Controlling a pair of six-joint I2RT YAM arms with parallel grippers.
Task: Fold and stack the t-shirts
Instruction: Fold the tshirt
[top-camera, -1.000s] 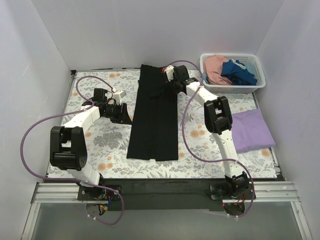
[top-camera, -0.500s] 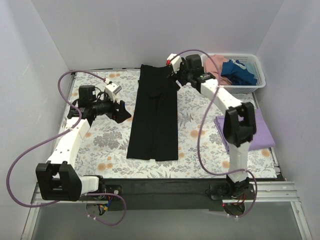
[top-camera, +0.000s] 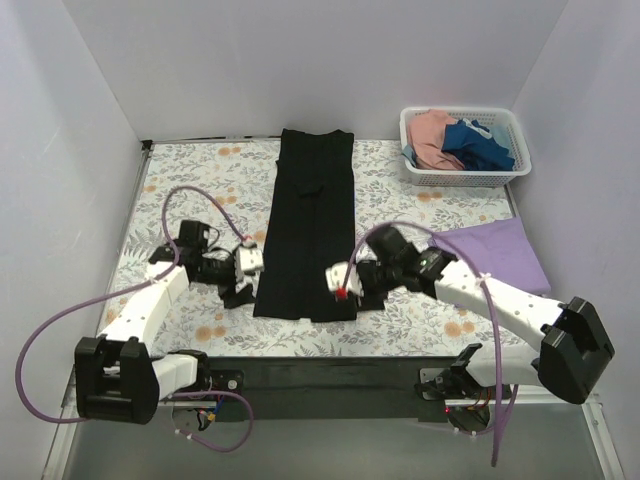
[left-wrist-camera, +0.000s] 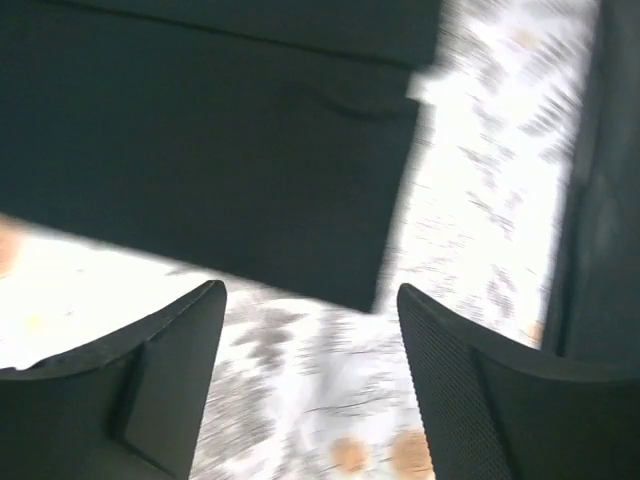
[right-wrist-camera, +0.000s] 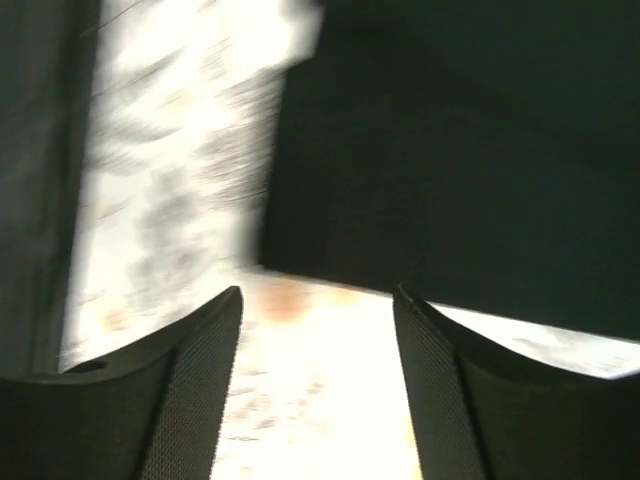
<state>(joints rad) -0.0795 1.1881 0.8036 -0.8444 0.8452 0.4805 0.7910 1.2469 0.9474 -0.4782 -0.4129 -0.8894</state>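
**Left fingers** (top-camera: 238, 292): now at the near-left corner of the black t-shirt, 7 o'clock on the cloth. A second ago they were beside its left edge, about halfway up. Parted, nothing between them, hovering just off the hem.

**Black t-shirt** (top-camera: 312, 220): lies mid-bench, folded into a long strip running 12 to 6 o'clock. Flat, unmoved.

**Right fingers** (top-camera: 348, 292): now at the near-right corner, 5 o'clock on the cloth. A second ago they were up at the far edge. Parted, empty.

**Reading:** both arms now flank the near hem. Likely next step is pinching both corners and carrying the hem toward 12 o'clock.

**Lavender t-shirt** (top-camera: 495, 258): folded, at 3 o'clock, apart from the black one. Probably the base of the stack.

**Basket** (top-camera: 465, 180): at 1 o'clock. Holds the pink t-shirt (top-camera: 432, 135) and the dark blue t-shirt (top-camera: 480, 145), both unfolded.

**Bench** (top-camera: 190, 190): floral cover. Nothing lies across the fold path.
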